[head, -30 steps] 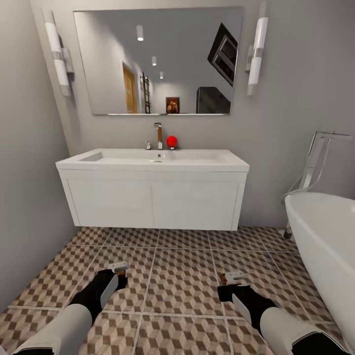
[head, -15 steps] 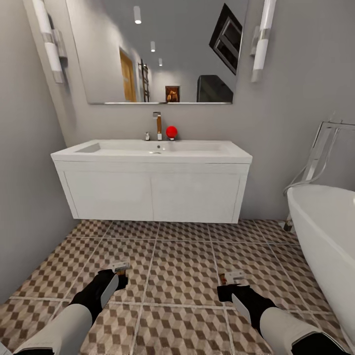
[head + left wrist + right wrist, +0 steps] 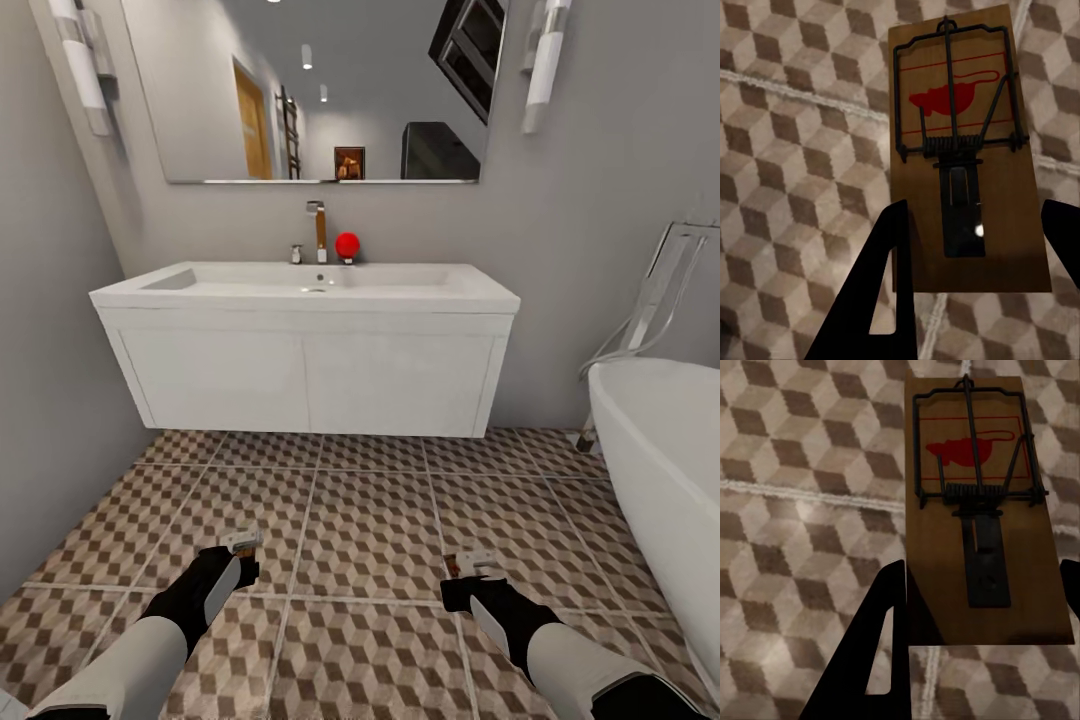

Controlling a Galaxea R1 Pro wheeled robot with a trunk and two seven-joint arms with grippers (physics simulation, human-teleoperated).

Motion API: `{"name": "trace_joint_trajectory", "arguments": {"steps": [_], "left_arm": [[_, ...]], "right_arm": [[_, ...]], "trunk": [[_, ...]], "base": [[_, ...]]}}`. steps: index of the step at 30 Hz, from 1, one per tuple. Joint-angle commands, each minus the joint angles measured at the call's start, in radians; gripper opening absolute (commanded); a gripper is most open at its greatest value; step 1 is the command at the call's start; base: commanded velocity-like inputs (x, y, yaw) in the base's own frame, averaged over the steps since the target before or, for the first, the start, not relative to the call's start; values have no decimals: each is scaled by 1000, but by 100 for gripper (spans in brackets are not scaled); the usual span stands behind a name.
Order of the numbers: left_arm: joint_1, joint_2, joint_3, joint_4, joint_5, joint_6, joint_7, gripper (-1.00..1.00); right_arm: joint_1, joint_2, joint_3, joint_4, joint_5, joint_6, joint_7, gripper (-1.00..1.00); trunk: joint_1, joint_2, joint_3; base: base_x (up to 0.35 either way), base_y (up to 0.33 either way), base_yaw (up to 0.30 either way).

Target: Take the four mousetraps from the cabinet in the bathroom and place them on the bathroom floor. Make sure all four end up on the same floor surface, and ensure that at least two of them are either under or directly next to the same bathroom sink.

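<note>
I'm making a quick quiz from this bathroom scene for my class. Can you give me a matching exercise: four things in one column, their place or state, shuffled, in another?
Things:
1. red ball
2. bathtub
3. left gripper
4. mirror

Places or states:
A. on the wall above the sink
B. holding a mousetrap over the tiled floor
C. beside the tap
D. right of the vanity

Pairs: 1-C, 2-D, 3-B, 4-A

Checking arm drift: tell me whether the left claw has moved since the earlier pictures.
Cannot tell of any real move. The left claw sits at the same spot in the head view, while the sink rose and widened: the camera moved closer.
</note>
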Motion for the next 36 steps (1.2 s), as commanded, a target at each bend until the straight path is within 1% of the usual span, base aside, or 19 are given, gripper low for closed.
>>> {"name": "trace_joint_trajectory", "arguments": {"steps": [1, 4, 10, 17, 26, 36], "left_arm": [[0, -1, 2, -2, 10, 4, 8, -100], [0, -1, 2, -3, 10, 4, 8, -100], [0, 0, 2, -28, 10, 4, 8, -100], [0, 1, 2, -36, 10, 2, 9, -100], [0, -1, 2, -36, 11, -29, 9, -100], [0, -1, 1, -36, 12, -33, 8, -100]], "right_arm": [[0, -1, 8, -2, -10, 4, -1, -100], [0, -1, 8, -2, -10, 4, -1, -100], [0, -2, 8, -2, -8, 4, -1, -100], [0, -2, 8, -2, -7, 4, -1, -100], [0, -2, 8, -2, -6, 4, -1, -100], [0, -1, 8, -2, -6, 4, -1, -100]], "trunk": [[0, -1, -5], [2, -1, -17], [2, -1, -17], [2, -1, -17], [2, -1, -17], [2, -1, -17]], "base": [[0, 0, 0], [0, 0, 0], [0, 0, 0], [18, 0, 0], [268, 0, 0], [321, 0, 0]]}}
